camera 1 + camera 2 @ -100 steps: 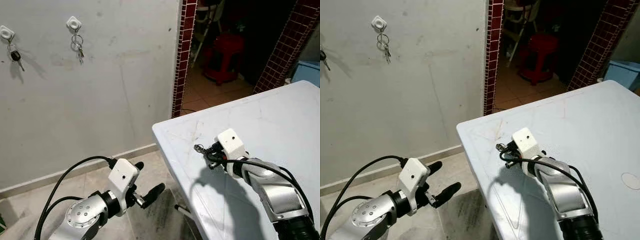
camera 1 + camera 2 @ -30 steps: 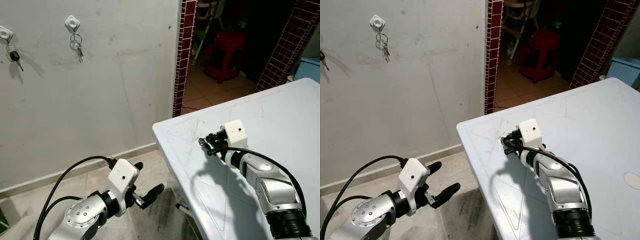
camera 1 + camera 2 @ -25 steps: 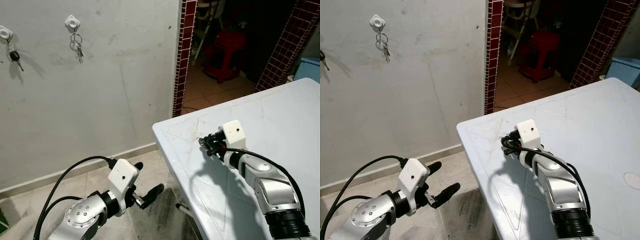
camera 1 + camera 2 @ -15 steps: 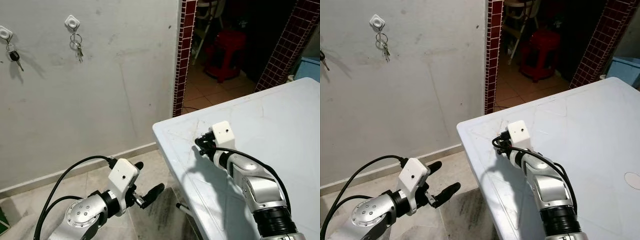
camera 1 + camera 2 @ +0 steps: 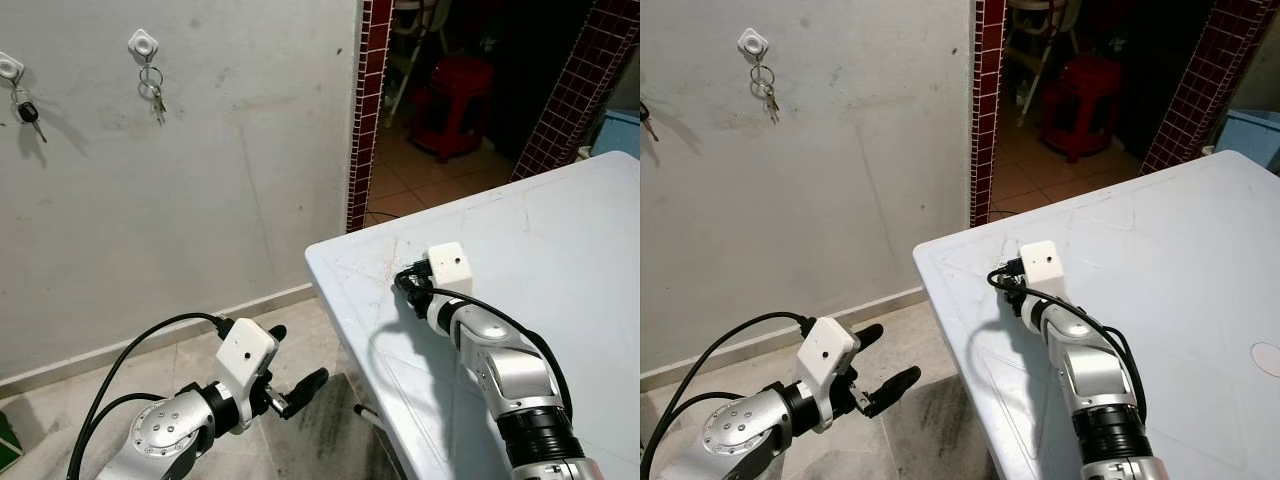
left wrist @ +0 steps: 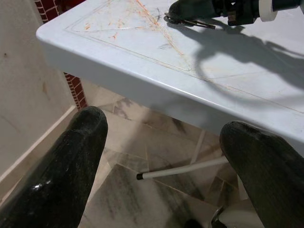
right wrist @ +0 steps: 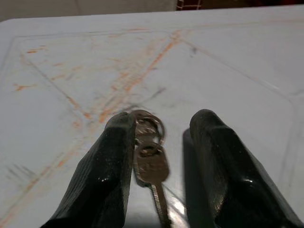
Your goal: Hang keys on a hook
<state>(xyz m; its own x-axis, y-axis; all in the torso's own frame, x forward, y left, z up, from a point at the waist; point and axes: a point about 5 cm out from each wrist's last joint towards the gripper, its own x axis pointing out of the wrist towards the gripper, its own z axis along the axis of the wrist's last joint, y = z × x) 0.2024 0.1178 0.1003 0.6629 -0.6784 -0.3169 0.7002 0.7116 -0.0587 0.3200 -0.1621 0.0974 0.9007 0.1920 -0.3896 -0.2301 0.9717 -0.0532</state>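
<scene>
Between the right hand's point(image 7: 159, 142) parted fingers, keys point(image 7: 149, 159) lie on the table point(image 7: 247, 57).

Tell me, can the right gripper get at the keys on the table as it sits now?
Probably yes. The right gripper is down at the table near its corner, fingers open, and the keys lie flat between them beside one finger. Nothing blocks them; closing should catch them.
</scene>
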